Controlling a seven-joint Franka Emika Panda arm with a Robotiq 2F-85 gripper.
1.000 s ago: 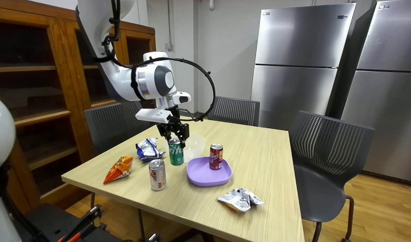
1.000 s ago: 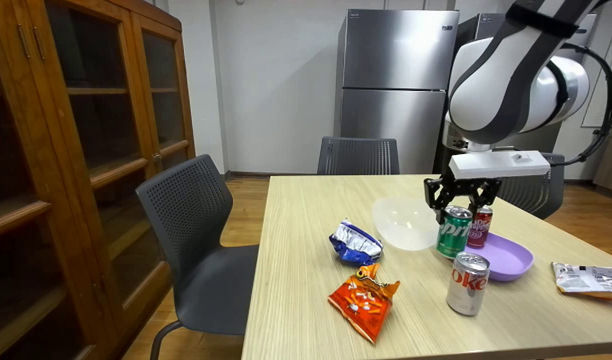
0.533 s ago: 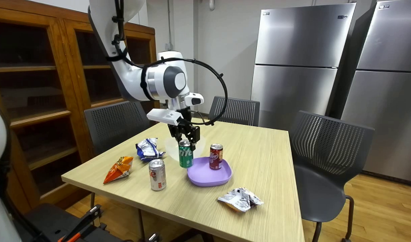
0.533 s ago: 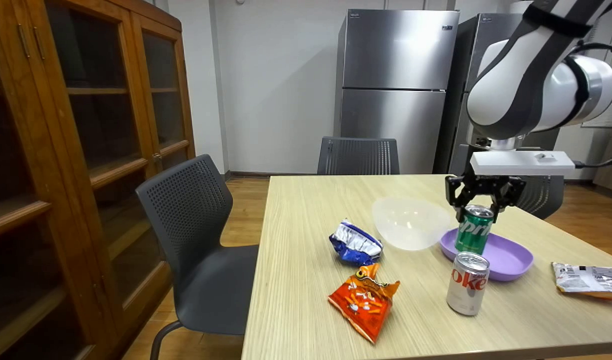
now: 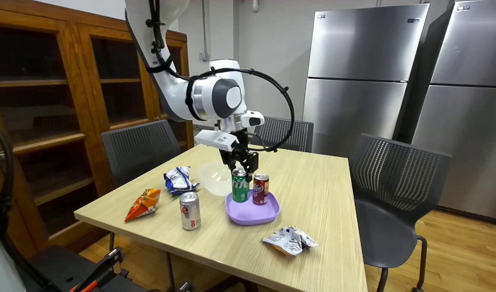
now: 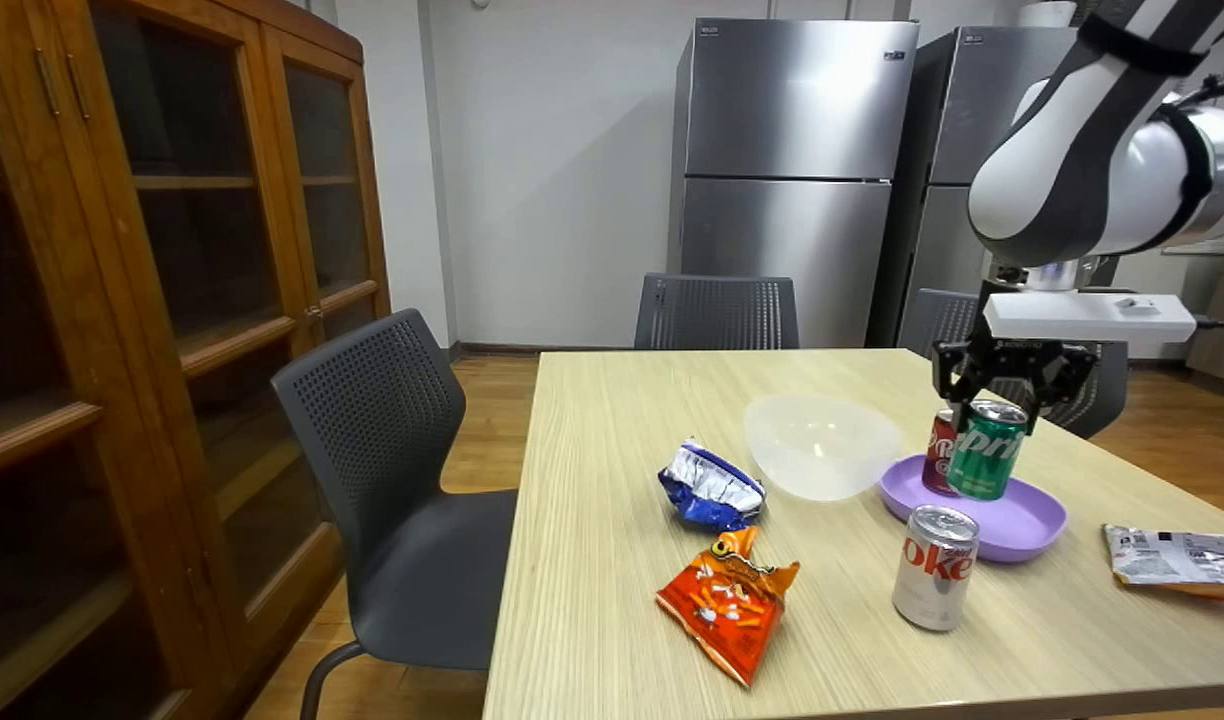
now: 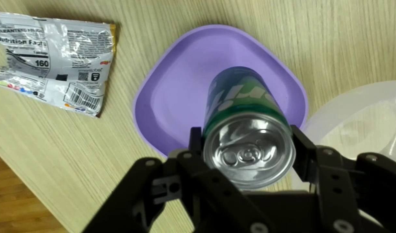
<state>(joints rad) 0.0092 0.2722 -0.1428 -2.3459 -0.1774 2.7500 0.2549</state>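
Observation:
My gripper (image 5: 242,172) is shut on the upper part of a green Sprite can (image 5: 240,188), one finger on each side of its rim. The can also shows in an exterior view (image 6: 987,455) and, lid up, in the wrist view (image 7: 248,142). I hold it upright over the purple plate (image 5: 248,217); whether its base touches the plate I cannot tell. A dark red Dr Pepper can (image 5: 261,190) stands on the plate, close beside the green can. It is partly covered in an exterior view (image 6: 938,455) and hidden in the wrist view.
A silver Coke can (image 6: 936,570) stands near the plate. A clear bowl (image 6: 822,450), a blue-white bag (image 6: 714,487), an orange bag (image 6: 729,605) and a silver bag (image 7: 55,64) lie around on the table (image 5: 313,186). Chairs (image 5: 398,194) stand around it.
My gripper has carried the green can from beside the bowl, sideways to over the purple plate, close to the red can. The other things have stayed put.

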